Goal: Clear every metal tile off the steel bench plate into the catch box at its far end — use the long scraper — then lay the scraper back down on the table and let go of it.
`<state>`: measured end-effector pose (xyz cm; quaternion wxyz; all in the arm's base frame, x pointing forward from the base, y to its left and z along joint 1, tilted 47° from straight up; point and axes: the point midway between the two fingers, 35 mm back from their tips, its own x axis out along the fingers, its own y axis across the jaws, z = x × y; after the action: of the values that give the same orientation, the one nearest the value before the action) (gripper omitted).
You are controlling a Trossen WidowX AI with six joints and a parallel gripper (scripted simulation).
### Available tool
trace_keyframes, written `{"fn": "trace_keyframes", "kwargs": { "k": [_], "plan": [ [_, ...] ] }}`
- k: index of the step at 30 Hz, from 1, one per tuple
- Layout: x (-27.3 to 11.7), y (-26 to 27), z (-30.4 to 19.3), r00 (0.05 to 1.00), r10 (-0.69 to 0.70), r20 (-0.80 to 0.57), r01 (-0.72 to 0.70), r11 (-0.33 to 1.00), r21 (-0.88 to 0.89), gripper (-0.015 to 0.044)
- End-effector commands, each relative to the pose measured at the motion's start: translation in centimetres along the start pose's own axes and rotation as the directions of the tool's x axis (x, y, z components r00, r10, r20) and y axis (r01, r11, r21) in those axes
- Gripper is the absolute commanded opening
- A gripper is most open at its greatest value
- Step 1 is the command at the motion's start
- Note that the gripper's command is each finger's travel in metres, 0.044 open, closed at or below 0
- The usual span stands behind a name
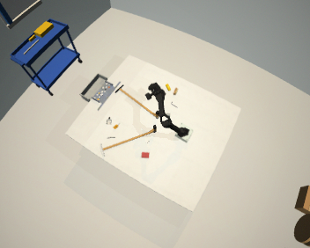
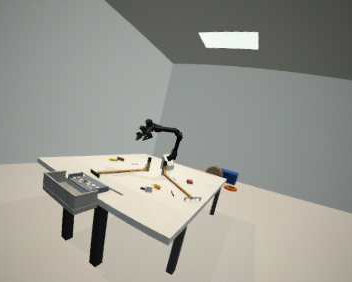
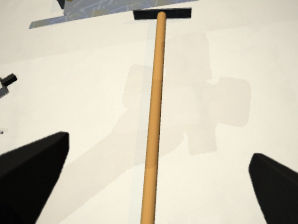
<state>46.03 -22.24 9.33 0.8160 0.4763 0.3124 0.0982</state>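
Observation:
The long scraper (image 1: 138, 102) (image 2: 120, 171) (image 3: 156, 100) lies on the table, its black blade beside the near edge of the steel bench plate (image 3: 115, 7). Small metal tiles (image 1: 102, 91) (image 2: 81, 180) lie scattered on the plate. The grey catch box (image 2: 80, 202) adjoins the plate's far end, beyond the table edge. My gripper (image 1: 149, 93) (image 2: 141, 136) (image 3: 161, 151) is open and empty, raised above the table. In the wrist view the wooden handle runs between the two fingers, below them and not touching. The plate's tiles are almost wholly out of the wrist view.
A second wooden-handled tool (image 1: 129, 139) (image 2: 178, 185) with a pale head lies on the table. A red block (image 1: 145, 155) (image 2: 189, 181), an orange piece (image 1: 116, 126) (image 2: 157, 187), a yellow piece (image 1: 168, 87) and a brown piece (image 1: 175, 91) lie around. A blue cart stands beyond the box.

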Motion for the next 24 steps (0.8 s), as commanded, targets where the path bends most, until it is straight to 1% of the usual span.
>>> {"fn": "trace_keyframes", "kwargs": {
  "k": [1,24],
  "plan": [
    [1.6,-0.4,-0.2,0.999,-0.016,-0.034,0.016,1.000,-0.002,0.0440],
    [10.2,-1.2,-3.5,0.964,-0.087,-0.251,0.084,0.996,-0.024,0.0440]
  ]
}}
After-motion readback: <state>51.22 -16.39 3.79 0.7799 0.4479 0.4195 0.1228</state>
